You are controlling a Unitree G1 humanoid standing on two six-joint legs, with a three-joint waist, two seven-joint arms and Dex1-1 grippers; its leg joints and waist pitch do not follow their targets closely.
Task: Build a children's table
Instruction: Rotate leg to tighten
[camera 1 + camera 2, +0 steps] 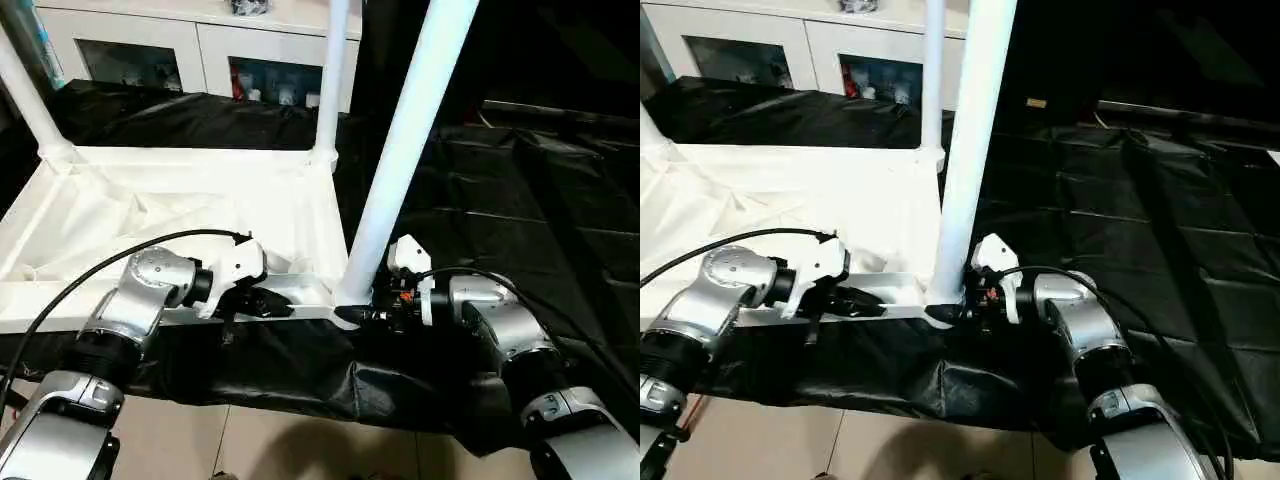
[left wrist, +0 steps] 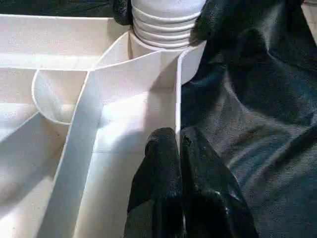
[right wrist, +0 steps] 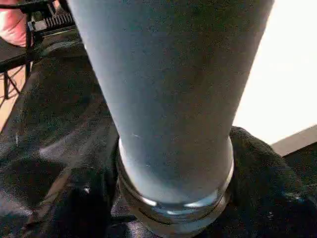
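From the head camera, the children's table (image 1: pixel 190 205) lies upside down on a black-draped worktop (image 1: pixel 520 190), legs pointing up. The left claw (image 1: pixel 262 300) pinches the near rim; the right claw (image 1: pixel 372 312) clasps the base of the nearest leg (image 1: pixel 405 150). The left wrist view shows fingers (image 2: pixel 163 168) closed on the thin rim wall. The right wrist view shows the leg's smooth, likely slippery plastic; it seems light and stiff, best held low by the socket.

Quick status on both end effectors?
Left end effector: shut on the tabletop rim.
Right end effector: shut on the table leg base.
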